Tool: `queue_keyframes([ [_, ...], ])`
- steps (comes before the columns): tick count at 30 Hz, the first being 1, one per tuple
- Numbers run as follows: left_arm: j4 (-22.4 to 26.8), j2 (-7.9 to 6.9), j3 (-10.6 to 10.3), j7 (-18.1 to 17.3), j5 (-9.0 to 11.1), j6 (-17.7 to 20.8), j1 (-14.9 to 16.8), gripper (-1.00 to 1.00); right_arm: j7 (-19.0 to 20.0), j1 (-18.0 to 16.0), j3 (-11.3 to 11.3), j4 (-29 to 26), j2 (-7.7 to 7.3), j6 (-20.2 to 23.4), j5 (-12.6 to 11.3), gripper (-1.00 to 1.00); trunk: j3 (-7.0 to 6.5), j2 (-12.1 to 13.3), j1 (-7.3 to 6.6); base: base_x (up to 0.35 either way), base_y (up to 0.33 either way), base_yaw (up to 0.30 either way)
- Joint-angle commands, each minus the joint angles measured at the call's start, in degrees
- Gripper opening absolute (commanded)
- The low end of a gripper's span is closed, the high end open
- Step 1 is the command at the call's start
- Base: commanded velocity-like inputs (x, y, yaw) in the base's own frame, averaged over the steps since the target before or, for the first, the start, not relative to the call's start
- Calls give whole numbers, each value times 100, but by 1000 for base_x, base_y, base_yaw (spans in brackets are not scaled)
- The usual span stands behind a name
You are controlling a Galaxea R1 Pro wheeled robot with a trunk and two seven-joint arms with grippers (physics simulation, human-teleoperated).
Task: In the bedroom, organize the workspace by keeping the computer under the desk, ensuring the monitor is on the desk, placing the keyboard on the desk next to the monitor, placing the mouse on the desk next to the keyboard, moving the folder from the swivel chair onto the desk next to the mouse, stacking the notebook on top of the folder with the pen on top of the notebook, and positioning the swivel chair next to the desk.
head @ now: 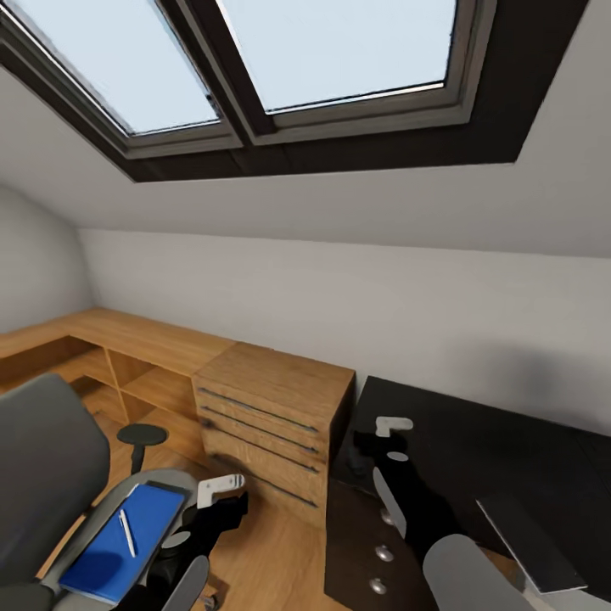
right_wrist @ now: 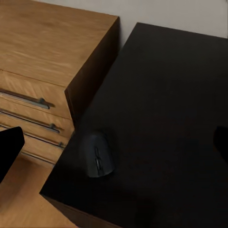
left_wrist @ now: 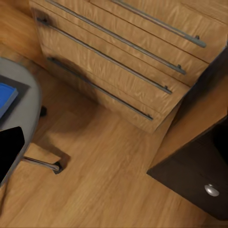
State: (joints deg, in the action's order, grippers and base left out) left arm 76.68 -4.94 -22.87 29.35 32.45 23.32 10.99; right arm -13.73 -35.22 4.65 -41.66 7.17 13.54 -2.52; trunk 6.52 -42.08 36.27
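Mouse (right_wrist: 99, 160) on desk (right_wrist: 166, 118) in right wrist view; hands' states unclear.

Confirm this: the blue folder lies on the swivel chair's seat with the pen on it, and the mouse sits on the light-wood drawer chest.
Wrong on the mouse. The right wrist view shows the mouse on the black desk, near its corner beside the drawer chest. The folder does lie on the swivel chair with the pen on it.

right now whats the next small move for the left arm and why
Probably lower the left gripper toward the pen, which lies on the blue folder on the chair seat. The folder has to go to the desk beside the mouse, and a loose pen could roll off when it is lifted.
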Motion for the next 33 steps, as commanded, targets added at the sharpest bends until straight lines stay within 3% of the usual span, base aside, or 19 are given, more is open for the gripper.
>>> queue_keyframes([
  [1, 7, -2, -22, 59, 44, 5, 8, 100, -41, -3, 32, -9, -5, 35, -27, 100, 13, -8, 5, 302, -185, 242],
  [10, 5, 10, -34, 62, 59, -23, 8, 100, 231, -3, 114, 376, -5, 35, -16, 100, 21, -8, 5, 301, -120, 58],
  [14, 9, 17, -41, 48, 60, -17, 8, 100, 276, -7, 546, 836, -2, -67, -17, 100, 21, -8, 5, 213, -6, 1],
  [17, 113, 18, -33, 40, 64, -14, 8, 100, 281, -10, 675, 928, 2, -115, -21, 100, 21, -8, 5, 62, -2, 0],
  [18, 501, 8, -12, 43, 215, -8, 8, 100, 286, -11, 722, 979, 4, -129, -27, 100, 21, -8, 5, 9, 0, 0],
  [21, 745, -13, -2, 50, 583, -4, 8, 100, 353, -12, 748, 1062, 10, -169, -29, 100, 57, -88, 49, 4, 0, 0],
  [26, 832, -22, -1, 57, 725, -3, 8, 100, 509, -12, 758, 1139, 8, -351, -29, 100, 147, -289, 159, 1, 0, 0],
  [33, 860, -24, -6, 62, 760, -7, 8, 100, 561, -12, 757, 1159, 4, -417, -36, 100, 272, -570, 312, 0, 0, 0],
])
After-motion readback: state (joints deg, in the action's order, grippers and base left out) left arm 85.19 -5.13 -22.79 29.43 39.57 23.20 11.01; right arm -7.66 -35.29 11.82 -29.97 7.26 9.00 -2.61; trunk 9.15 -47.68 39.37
